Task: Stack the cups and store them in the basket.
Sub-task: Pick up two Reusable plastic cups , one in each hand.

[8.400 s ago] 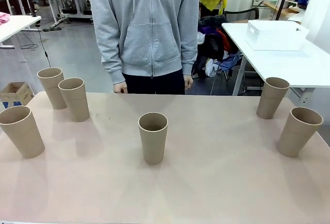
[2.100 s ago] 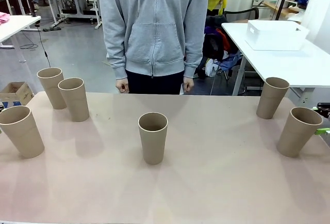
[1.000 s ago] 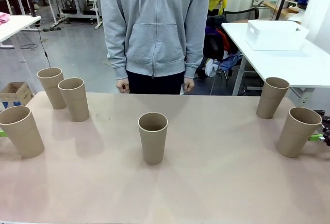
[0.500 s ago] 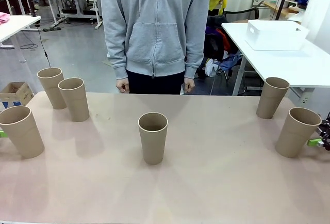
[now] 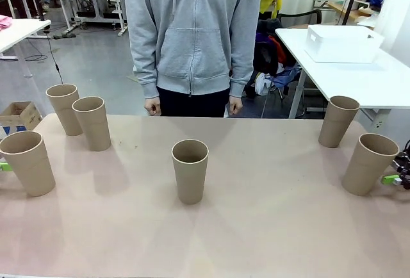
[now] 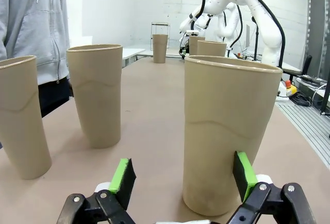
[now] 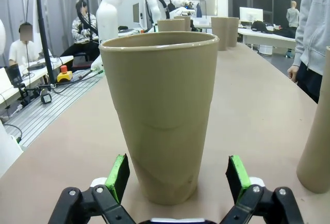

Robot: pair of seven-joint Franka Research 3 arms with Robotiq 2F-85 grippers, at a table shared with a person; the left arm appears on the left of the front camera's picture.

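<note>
Several tan cups stand upright on the table. In the front view the near-left cup (image 5: 27,163) has my left gripper (image 5: 5,166) at its outer side. The near-right cup (image 5: 370,163) has my right gripper (image 5: 396,177) beside it. More cups stand at the far left (image 5: 64,108), beside that one (image 5: 91,122), in the middle (image 5: 190,170) and at the far right (image 5: 338,121). In the left wrist view the left gripper (image 6: 183,180) is open in front of a cup (image 6: 232,131), close to one pad (image 6: 244,175). The right gripper (image 7: 175,177) is open in front of a cup (image 7: 162,115). The white basket (image 5: 343,43) sits on a side table.
A person in a grey hoodie (image 5: 192,34) stands at the far edge with both hands down. The white side table (image 5: 378,82) stands at the back right. A cardboard box (image 5: 18,114) lies on the floor at the left.
Both grippers have come in from the table's sides since the earliest frame. Over the last second the right gripper edged lower beside its cup. The cups stand where they were.
</note>
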